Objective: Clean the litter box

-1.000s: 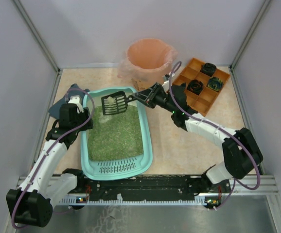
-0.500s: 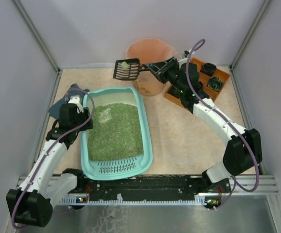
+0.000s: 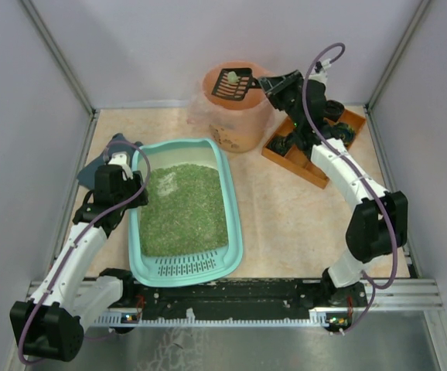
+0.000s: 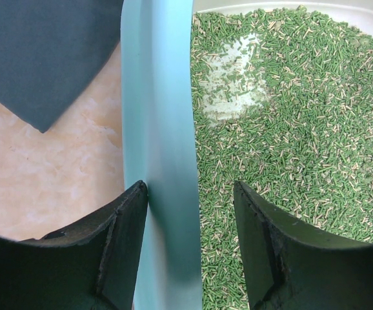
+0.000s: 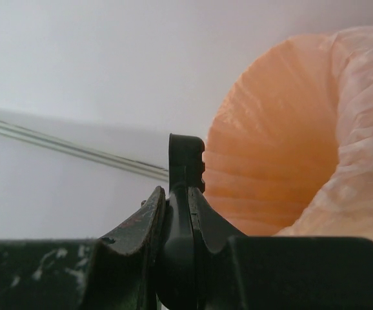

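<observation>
Litter box (image 3: 237, 224) lay on tabletop (image 3: 301, 224) at near left, left end effector (image 4: 190, 190) released, astride its left rim, right end effector (image 3: 274, 83) clenched on scoop (image 3: 233, 83) handle, pale clump (image 3: 228, 76) aboard, above far bin (image 3: 239, 124)

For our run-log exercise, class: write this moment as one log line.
left gripper: astride litter box rim, grip unclear | right gripper: shut on scoop | scoop: holds clump, above bin

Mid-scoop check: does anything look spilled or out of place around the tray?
No spill shows on the table. Only oddity: a pale bare patch in the green granular litter, near the far end of the teal plastic litter box, where its floor seems to show.
</observation>
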`<state>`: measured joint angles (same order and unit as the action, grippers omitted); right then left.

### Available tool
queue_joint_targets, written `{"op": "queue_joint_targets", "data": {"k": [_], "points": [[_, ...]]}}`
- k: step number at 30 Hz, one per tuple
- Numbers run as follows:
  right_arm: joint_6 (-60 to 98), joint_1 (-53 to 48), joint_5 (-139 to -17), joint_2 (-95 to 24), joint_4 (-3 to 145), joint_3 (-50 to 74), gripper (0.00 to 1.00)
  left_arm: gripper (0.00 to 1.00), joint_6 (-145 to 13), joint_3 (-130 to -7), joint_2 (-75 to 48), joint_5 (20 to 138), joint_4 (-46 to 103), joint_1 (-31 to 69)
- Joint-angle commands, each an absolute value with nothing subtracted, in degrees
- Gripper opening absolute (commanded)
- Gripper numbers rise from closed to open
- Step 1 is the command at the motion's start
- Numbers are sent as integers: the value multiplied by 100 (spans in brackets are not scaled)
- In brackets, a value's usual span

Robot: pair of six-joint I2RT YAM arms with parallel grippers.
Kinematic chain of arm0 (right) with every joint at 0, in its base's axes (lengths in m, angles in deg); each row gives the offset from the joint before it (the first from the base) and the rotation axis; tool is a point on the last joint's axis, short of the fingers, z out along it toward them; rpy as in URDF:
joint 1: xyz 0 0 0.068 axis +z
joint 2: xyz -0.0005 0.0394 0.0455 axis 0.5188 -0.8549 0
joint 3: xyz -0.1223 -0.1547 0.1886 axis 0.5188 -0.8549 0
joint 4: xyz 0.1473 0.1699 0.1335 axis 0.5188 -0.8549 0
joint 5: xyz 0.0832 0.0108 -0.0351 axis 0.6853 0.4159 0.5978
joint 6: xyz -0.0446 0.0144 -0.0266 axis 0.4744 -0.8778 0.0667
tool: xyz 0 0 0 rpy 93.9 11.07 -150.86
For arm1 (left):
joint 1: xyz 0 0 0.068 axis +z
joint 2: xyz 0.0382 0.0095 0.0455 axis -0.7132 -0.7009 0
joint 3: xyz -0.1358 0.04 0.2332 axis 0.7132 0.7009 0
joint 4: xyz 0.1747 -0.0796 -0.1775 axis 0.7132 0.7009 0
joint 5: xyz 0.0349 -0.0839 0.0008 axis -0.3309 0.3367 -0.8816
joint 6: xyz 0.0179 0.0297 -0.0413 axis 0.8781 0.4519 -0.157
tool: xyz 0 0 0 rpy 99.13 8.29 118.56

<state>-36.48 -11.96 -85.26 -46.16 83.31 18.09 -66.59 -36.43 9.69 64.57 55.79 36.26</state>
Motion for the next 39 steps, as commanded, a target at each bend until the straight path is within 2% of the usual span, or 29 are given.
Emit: {"op": "queue_joint_targets", "data": {"k": [1,10,19,39], "points": [[-2614,-1229,-8858,-4674,8752,2158,0,61,-6696,-3683,1010,6508,5510,3601],[-875,-1231,-9118,-4855,9169,2172,0,61,-6695,-3680,1003,6522,5510,3601],[849,-1227,-8763,-5194,9603,2191,0,61,-6695,-3685,987,6537,5506,3601],[3518,-746,-8470,-4646,10814,1684,0,61,-6703,-3682,976,6517,5510,3601]]}}
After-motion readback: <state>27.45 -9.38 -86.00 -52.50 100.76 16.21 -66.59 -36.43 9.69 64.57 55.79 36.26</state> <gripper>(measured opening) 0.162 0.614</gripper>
